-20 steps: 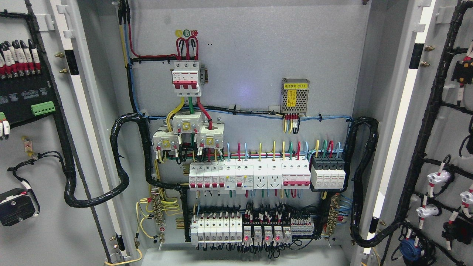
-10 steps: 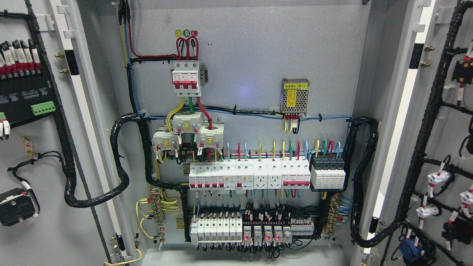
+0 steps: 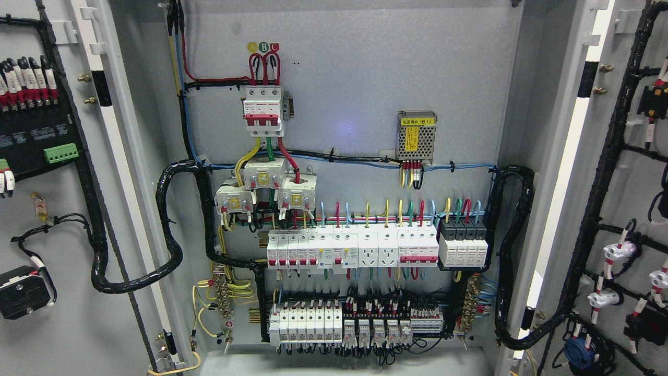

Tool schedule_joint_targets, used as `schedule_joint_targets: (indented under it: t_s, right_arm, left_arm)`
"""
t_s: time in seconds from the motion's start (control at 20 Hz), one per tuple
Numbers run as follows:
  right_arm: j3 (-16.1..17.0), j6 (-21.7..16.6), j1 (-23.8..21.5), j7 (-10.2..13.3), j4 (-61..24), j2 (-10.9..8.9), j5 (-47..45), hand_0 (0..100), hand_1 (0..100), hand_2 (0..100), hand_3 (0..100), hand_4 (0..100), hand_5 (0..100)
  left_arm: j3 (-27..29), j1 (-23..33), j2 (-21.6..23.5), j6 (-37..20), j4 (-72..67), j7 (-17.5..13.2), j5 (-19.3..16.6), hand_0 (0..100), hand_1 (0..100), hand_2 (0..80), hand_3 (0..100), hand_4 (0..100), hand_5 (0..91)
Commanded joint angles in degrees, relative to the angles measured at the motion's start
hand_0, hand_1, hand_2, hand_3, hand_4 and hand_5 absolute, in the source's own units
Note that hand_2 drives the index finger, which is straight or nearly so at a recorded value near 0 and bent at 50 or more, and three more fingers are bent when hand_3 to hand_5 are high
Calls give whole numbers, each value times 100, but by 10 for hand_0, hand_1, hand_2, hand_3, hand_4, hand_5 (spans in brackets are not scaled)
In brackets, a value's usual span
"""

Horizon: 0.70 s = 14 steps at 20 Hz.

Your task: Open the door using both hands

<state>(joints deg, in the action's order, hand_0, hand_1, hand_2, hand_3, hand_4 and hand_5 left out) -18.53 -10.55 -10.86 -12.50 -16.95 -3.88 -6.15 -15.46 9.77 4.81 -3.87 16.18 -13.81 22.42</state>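
Head view of an electrical cabinet w/ both doors swung wide open. Left door (image 3: 62,292) fills the left edge, inner face showing a black module w/ a green connector (image 3: 61,153); right door (image 3: 626,156) fills the right edge, inner face carrying black cable bundles and white fittings. Neither robot hand nor arm is in view, so hand state can't be told and positions can't be given relative to a hand. Back panel (image 3: 365,68), centre: red-toggle main breaker (image 3: 263,112) at top, mesh-covered power supply (image 3: 416,136) to its right, row of white breakers (image 3: 352,249) below, lower row of breakers and relays (image 3: 355,326) near the cabinet floor.
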Motion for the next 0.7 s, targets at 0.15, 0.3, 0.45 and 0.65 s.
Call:
schedule_joint_targets:
  t_s: [0.15,0.3,0.45,0.65]
  right_arm:
    - [-19,299,312,248,1194,379,334,191,0,0,0,0,0]
    - [-19,422,312,248,1194,405,334,191,0,0,0,0,0]
    - [-28,536,330,248,1194,475,334,190,0,0,0,0,0]
    - [-19,606,321,248,1194,554,448,191,0,0,0,0,0]
  left_arm:
    - [-28,-221,-200,167,-1090,168,-71,0,0,0,0,0,0]
    - [-28,-309,-174,264,-1188,185,-150,0,0,0,0,0,0]
    - [-28,-336,-156,264,-1223,352,-212,0,0,0,0,0,0]
    - [-28,-380,-165,264,-1258,511,-221,0,0,0,0,0,0]
